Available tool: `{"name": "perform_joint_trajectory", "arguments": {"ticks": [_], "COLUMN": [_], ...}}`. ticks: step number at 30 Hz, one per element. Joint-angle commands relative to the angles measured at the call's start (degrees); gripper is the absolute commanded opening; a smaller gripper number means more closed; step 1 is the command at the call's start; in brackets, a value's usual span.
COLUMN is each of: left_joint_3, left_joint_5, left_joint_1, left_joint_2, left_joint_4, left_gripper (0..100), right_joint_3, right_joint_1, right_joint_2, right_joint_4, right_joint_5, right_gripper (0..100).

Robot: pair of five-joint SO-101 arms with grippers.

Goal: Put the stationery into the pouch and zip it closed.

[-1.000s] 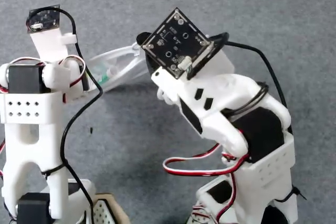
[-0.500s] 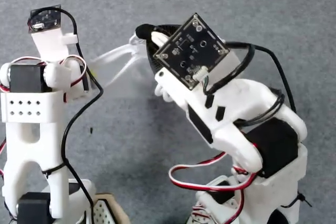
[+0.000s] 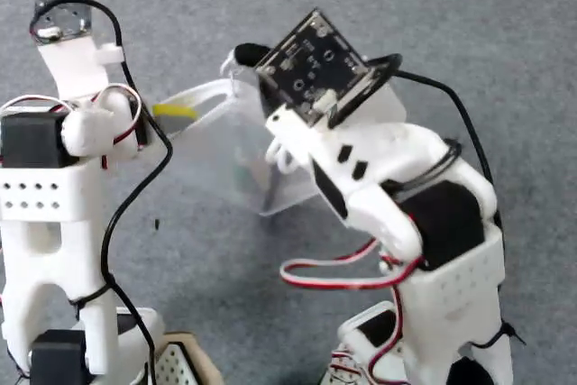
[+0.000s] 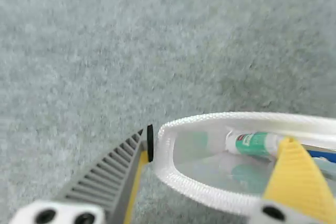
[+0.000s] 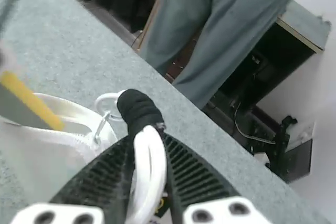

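Observation:
A clear pouch [image 3: 243, 151] with a white zip edge hangs in the air between the two arms. In the left wrist view its mouth [image 4: 210, 156] gapes, with a green-and-white glue stick [image 4: 252, 142] and something blue inside. My left gripper [image 4: 218, 140] is open. Its yellow finger [image 4: 289, 171] sits inside the mouth and its grey finger [image 4: 110, 174] lies outside the pouch's end. This left gripper [image 3: 171, 114] is at the pouch's left end. My right gripper [image 5: 148, 135] is shut on the white loop of the black zipper pull [image 5: 137, 109], at the pouch's far right corner [image 3: 245, 65].
The table [image 3: 451, 42] is covered in grey felt. A white perforated part [image 3: 176, 362] lies at the front edge between the arm bases. Beyond the far table edge stand a person's legs [image 5: 210, 30] and a dark desk with cables [image 5: 262, 98].
The pouch has been raised and its body has swung down toward the front. The right arm's wrist shifted right and back again, and the left arm's wrist moved back and to the left.

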Motion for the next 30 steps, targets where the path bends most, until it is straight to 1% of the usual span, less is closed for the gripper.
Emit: {"name": "perform_joint_trajectory", "arguments": {"ticks": [1,9,23,30], "left_joint_3": [-5.67,-10.07,-8.13,-5.58], "left_joint_5": [-0.44,-0.35,-0.35,-0.35], "left_joint_1": [0.66,0.66,0.84,0.92], "left_joint_2": [-0.18,-0.53,-0.62,-0.62], "left_joint_4": [-0.88,-0.53,0.53,0.53], "left_gripper": [38,38,37,37], "right_joint_3": [1.89,2.51,-9.8,-12.88], "right_joint_1": [2.81,6.95,13.8,17.58], "right_joint_2": [-0.84,-0.84,-0.84,-0.84], "right_joint_4": [-3.69,-6.59,-6.15,-6.15], "right_joint_5": [0.7,0.53,0.53,0.53], "right_gripper": [1.2,1.2,1.2,1.2]}}
